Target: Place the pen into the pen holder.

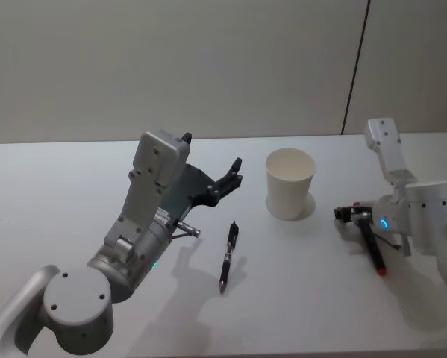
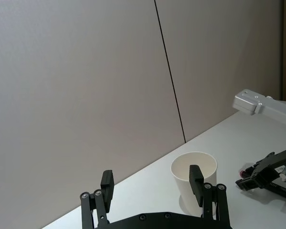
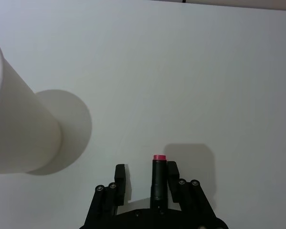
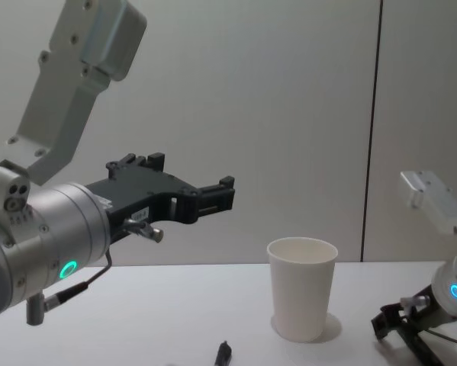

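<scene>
The pen [image 1: 228, 256], black and silver, lies on the white table in front of the pen holder, and its end shows in the chest view [image 4: 223, 354]. The pen holder [image 1: 289, 186] [image 4: 302, 293] [image 2: 181, 191] [image 3: 18, 129] is a white paper cup standing upright and empty. My left gripper [image 1: 212, 154] [image 2: 151, 185] hangs open in the air, behind and to the left of the pen, holding nothing. My right gripper [image 1: 339, 214] [image 3: 146, 167] sits low, right of the cup. A black barrel with a pink end [image 3: 158, 179] lies between its fingers, against one finger only.
A grey wall with a dark vertical seam [image 4: 373, 130] runs along the far edge of the table [image 1: 74, 186]. A dark, red-tipped rod [image 1: 374, 253] lies by the right arm. Bare tabletop surrounds the pen and cup.
</scene>
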